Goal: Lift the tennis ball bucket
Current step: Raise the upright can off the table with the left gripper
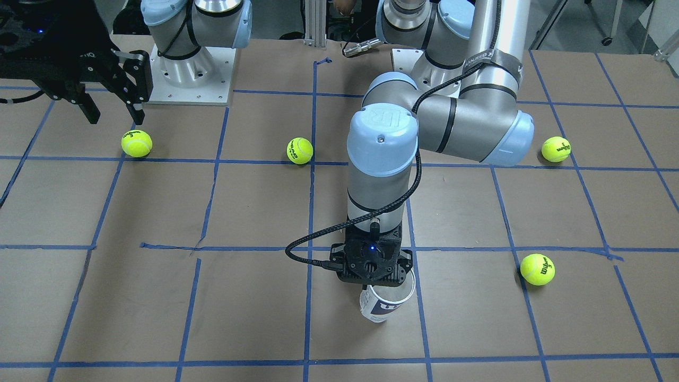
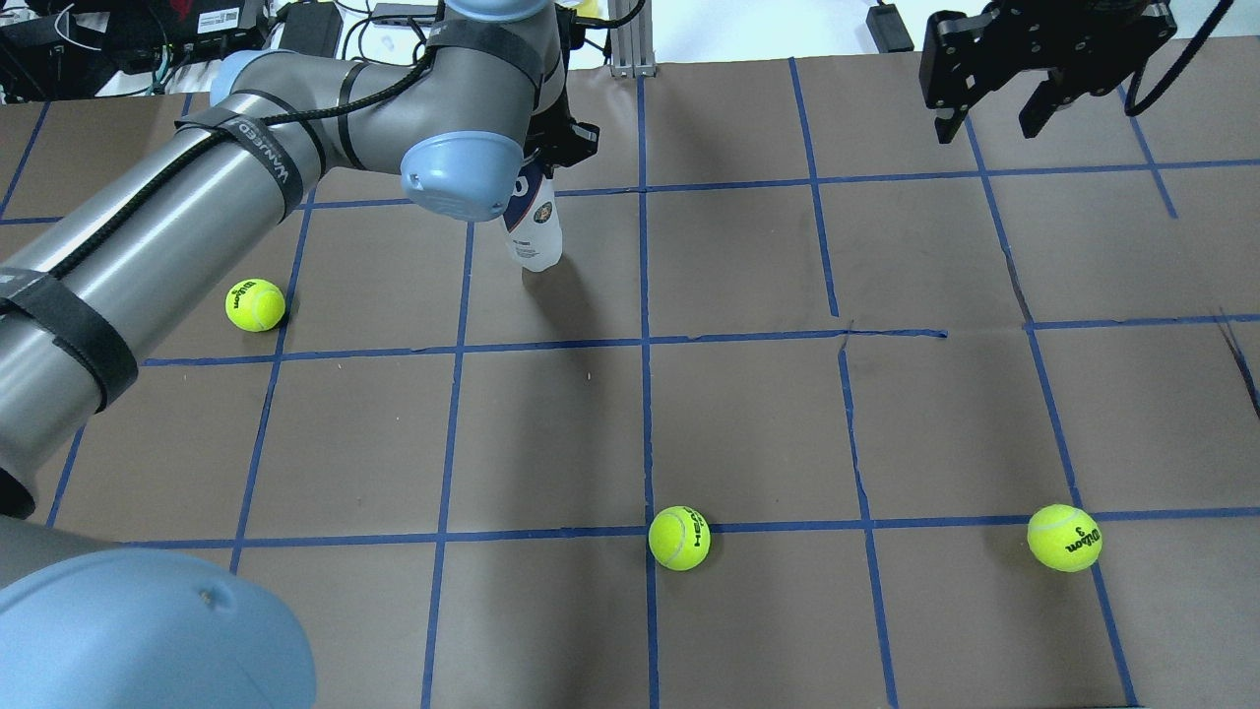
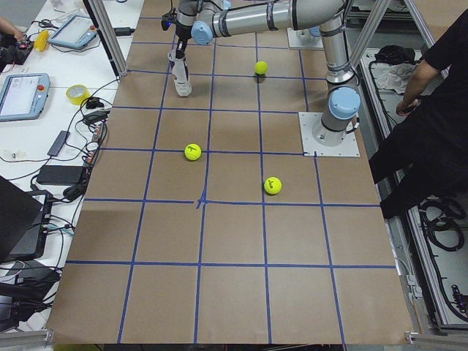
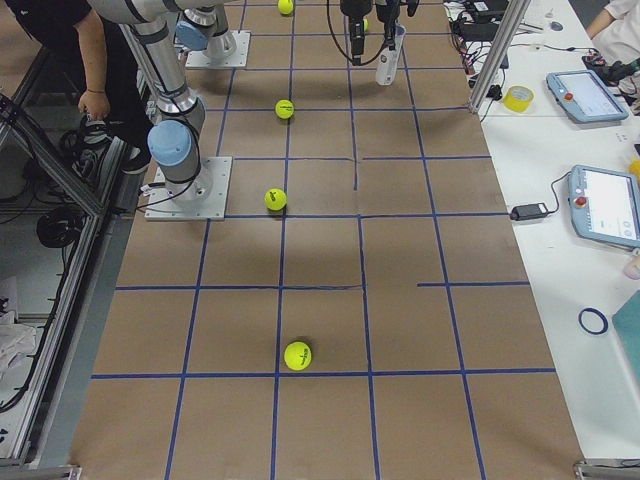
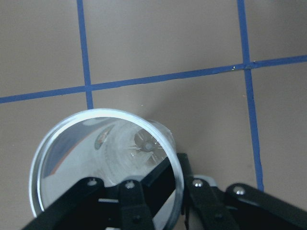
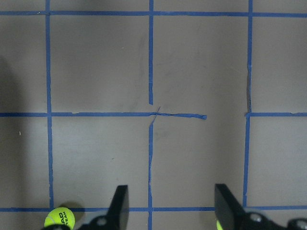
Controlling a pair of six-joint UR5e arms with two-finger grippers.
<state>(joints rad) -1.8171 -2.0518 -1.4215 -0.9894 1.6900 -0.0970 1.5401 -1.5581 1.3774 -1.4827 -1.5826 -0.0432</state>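
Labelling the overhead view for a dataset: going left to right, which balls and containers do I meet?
Leftmost tennis ball → tennis ball bucket → HEAD tennis ball → rightmost tennis ball.

Brown paper-covered table point(image 1: 159, 297) with blue tape grid point(image 1: 238, 161), 4 yellow-green tennis balls point(image 1: 137, 144) point(image 1: 300, 150) point(image 1: 556, 149) point(image 1: 537, 269) scattered well apart.

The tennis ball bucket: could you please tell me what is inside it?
The tennis ball bucket looks empty: its clear base shows. The left pincer covers its near inner wall.

Clear tennis ball bucket point(image 1: 379, 309), approx. upright, open-topped, empty.
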